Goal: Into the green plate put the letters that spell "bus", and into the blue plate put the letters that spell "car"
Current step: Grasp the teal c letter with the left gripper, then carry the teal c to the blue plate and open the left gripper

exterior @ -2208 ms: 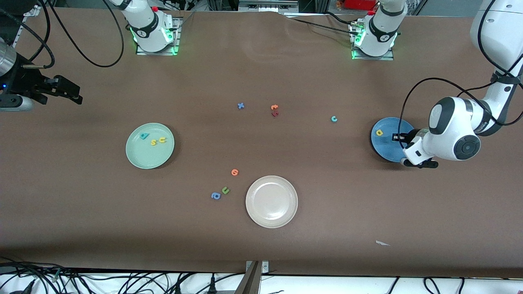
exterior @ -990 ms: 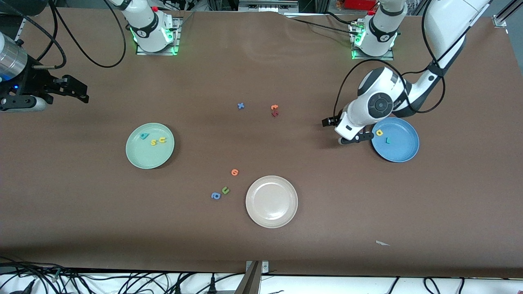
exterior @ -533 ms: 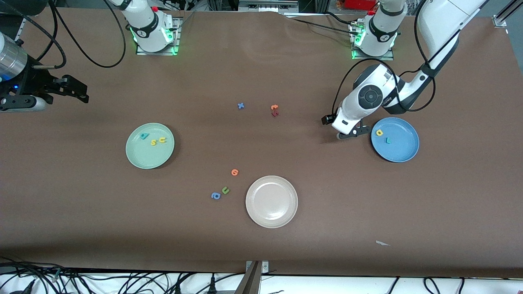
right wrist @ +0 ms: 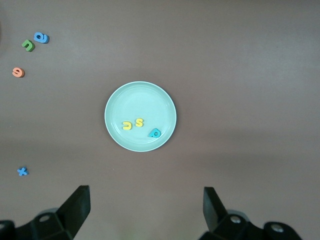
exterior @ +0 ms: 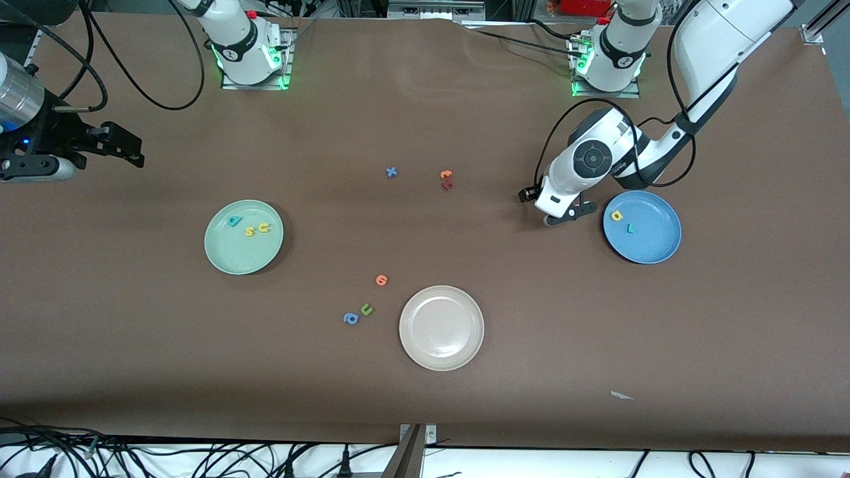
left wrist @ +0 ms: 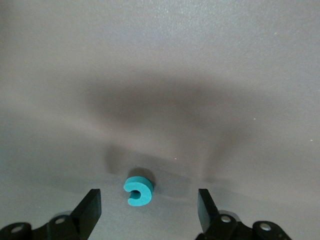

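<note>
Fingers of the left gripper (left wrist: 145,207) stand apart, one on each side of the small teal foam letter "c" (left wrist: 138,191), which lies flat on the brown worktop (exterior: 465,411) in the gap between them, touched by neither. In the front view this gripper (exterior: 561,218) sits low over the worktop, just beside the round medium-blue plate (exterior: 654,249) on its right-arm side. The left arm reaches down from its base, elbow raised high, wrist bent so the gripper points at the surface. On the blue plate rest the small yellow letter "a" (exterior: 617,215) and the thin pale-teal letter "r" (exterior: 630,228), the "a" close to the rim nearest the gripper, the "r" near the middle.

The right gripper (exterior: 123,151) waits high over its own end of the worktop, arm held out level, fingers (right wrist: 75,207) spread wide with nothing between them. Straight below its camera lies the round pale mint-green plate (right wrist: 117,100), holding the yellow letter "u" (right wrist: 127,125), the yellow letter "s" (right wrist: 139,122) and the teal letter "b" (right wrist: 154,133).

Well away from both grippers, mid-worktop, lie a blue cross-shaped piece (exterior: 391,172), an orange letter (exterior: 446,174) touching a dark-red letter (exterior: 447,186), another orange letter (exterior: 381,280), an olive-green "u" (exterior: 366,309), a blue "a" (exterior: 350,318) and a round cream-white plate (exterior: 441,355).
</note>
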Tool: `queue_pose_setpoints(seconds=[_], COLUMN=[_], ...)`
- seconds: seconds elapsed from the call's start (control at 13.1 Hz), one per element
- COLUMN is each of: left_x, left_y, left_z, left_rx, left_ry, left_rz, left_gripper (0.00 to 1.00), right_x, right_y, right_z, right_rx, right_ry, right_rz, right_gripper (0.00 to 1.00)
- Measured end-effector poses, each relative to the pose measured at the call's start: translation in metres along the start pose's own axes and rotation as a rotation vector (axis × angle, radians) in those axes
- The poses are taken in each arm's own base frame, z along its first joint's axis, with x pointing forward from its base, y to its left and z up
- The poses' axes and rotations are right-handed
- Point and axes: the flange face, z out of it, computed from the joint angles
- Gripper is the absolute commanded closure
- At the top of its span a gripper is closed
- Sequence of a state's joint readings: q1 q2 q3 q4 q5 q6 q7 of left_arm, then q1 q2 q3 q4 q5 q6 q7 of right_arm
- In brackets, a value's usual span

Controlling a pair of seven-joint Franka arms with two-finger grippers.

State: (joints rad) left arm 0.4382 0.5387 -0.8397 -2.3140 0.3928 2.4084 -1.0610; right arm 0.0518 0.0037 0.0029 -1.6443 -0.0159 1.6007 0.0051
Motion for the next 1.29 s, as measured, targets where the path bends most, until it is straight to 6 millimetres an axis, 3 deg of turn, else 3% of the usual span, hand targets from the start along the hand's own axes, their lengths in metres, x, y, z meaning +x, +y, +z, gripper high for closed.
queue_pose_setpoints(seconds=[0.46, 0.91, 1.14, 1.29], left_x=[0.002, 0.003, 0.004, 0.004], left_y=[-0.001, 0.001, -0.001, -0.001], left_z=[0.007, 0.005, 0.003, 0.003], left_rx=[-0.017, -0.031, -0.023, -0.024], left_ry=[-0.018, -0.014, -0.013, -0.013], left_rz=[-0.028, -0.029, -0.034, -0.033], left_gripper=[0.41, 0.75, 0.91, 0.96], right_x=[0.001, 0.000, 0.000, 0.000], right_y=[0.002, 0.026, 0.027, 0.027], right_z=[-0.008, -0.009, -0.009, -0.009], right_rx=[0.000, 0.001, 0.001, 0.001], right_ry=[0.017, 0.019, 0.020, 0.020], right_rz=[0.003, 0.046, 0.048, 0.048], right_gripper=[0.00, 0.00, 0.00, 0.00])
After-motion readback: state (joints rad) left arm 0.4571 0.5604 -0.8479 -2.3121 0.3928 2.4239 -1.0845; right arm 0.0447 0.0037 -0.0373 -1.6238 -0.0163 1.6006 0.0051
